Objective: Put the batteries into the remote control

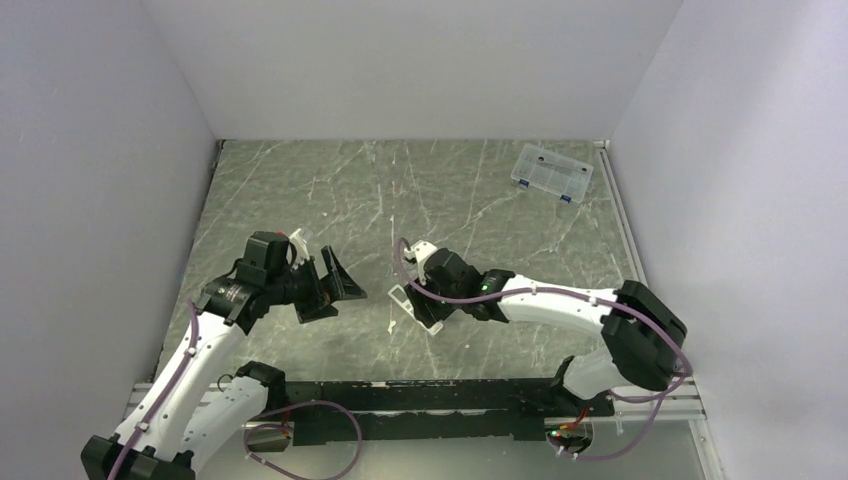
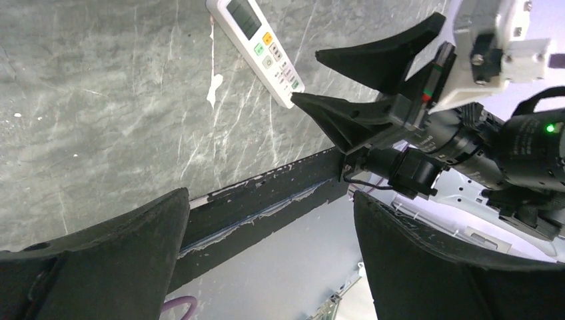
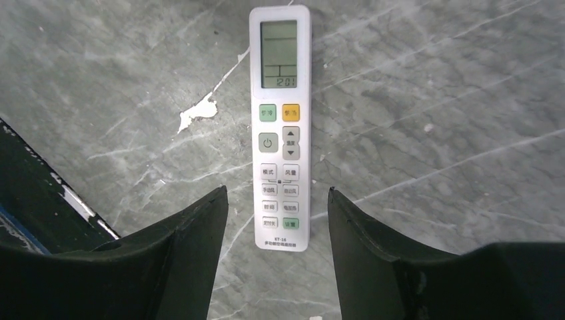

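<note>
Two pairs of fingers, both open and empty: the right fingers (image 3: 193, 253) flank the near end of the remote control (image 3: 280, 127) without touching it. The remote lies buttons-up on the worktop (image 3: 433, 80), underside hidden. The left fingers (image 2: 133, 247) hang apart from it. A white fleck (image 3: 198, 110) beside it is unidentifiable.

Remote control (image 3: 280, 133): white body, pale grey-green display carrying dark digits. Buttons running mostly white, with a green and an orange one paired up top and one green at bottom right.
Table (image 3: 433, 80): dark grey-green stone, pale veins streaking across; white splotch (image 3: 196, 110) showing on it.
Right gripper (image 3: 277, 195) and left gripper (image 2: 270, 195): both wearing matte black.
Right arm (image 1: 560, 305): showing white with black joints, purple cable (image 1: 357, 432) trailing.
Compartment box (image 1: 551, 172): looking clear, blue latches.
</note>
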### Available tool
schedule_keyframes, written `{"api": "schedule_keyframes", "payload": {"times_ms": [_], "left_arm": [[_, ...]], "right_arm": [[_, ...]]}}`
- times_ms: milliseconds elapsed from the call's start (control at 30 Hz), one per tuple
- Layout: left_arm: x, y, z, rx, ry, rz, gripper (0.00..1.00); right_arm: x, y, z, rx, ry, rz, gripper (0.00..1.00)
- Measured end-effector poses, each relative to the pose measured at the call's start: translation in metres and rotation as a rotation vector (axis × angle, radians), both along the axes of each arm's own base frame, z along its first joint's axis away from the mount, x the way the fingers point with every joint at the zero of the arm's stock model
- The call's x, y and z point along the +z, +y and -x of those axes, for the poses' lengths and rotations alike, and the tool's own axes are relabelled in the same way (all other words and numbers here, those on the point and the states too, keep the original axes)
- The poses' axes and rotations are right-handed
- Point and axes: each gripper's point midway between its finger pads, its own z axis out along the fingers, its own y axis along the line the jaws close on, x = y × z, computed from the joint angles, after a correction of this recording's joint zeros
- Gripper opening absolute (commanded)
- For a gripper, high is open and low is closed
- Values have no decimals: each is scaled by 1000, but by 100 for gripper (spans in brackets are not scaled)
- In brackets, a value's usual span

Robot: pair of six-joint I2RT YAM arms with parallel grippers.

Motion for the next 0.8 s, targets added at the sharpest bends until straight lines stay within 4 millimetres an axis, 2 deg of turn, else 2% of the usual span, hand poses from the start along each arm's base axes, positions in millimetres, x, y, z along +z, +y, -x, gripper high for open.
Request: {"api": "schedule_keyframes", "payload": {"times_ms": [200,433,500,533,800], "left_arm": [[12,4,-6,-11,-49,-36,98],[27,10,-11,-39,-122,-94,99],[34,13,-13,-48,-153,-114,99],[37,14,-14,-52,-168,-125,100],[51,29,-22,-50,-276,-216,100]], "right_arm": [[33,-11,-7,-50,-82,-43,67],[85,-33,-17,-140,-202,-124,80],[96,-41,-19,-166,-224,-140,97],[101,-45,-20,-182,-235,-149,99],[140,-76,-18,-280,-308,-216,100]]}}
